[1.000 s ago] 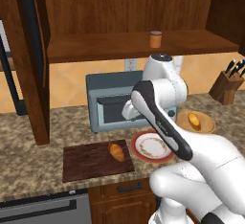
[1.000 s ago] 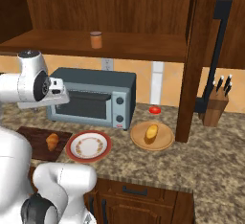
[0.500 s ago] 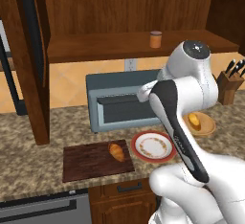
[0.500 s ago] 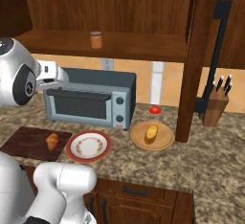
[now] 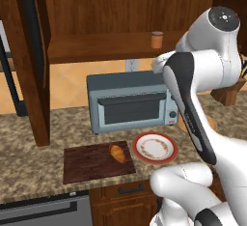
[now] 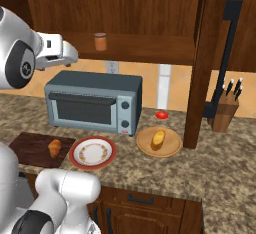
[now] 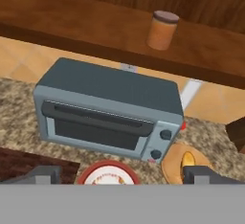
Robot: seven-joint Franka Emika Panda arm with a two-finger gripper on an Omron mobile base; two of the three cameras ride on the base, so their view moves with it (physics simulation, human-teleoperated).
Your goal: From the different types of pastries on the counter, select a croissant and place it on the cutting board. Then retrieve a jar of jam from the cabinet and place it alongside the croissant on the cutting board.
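Note:
The golden-brown croissant (image 5: pixel 117 152) (image 6: pixel 54 148) lies on the dark reddish cutting board (image 5: pixel 89 164) (image 6: pixel 27 148), near its right edge. The orange-brown jar of jam (image 5: pixel 157 40) (image 6: pixel 100 41) (image 7: pixel 162 30) stands upright on the cabinet's open shelf (image 6: pixel 150 48). My gripper (image 7: pixel 123 175) (image 6: pixel 69 56) is open and empty. It hovers above the toaster oven's left end, left of the jar and slightly below it, pointing toward the back wall. The paler bun (image 6: pixel 158 138) (image 7: pixel 188 160) rests on a round wooden plate (image 6: pixel 172 145) on the counter (image 6: pixel 220 163).
A grey toaster oven (image 5: pixel 130 102) (image 6: pixel 92 103) (image 7: pixel 110 108) sits under the shelf. A red-rimmed plate (image 5: pixel 154 148) (image 6: pixel 92 153) lies in front of it. A vertical cabinet panel (image 6: pixel 200 68), a knife block (image 6: pixel 225 113) and a small red item (image 6: pixel 161 114) stand to the right.
The arm has swung upward; the hand rose from in front of the toaster oven to just under shelf height. The croissant and the jar have not moved.

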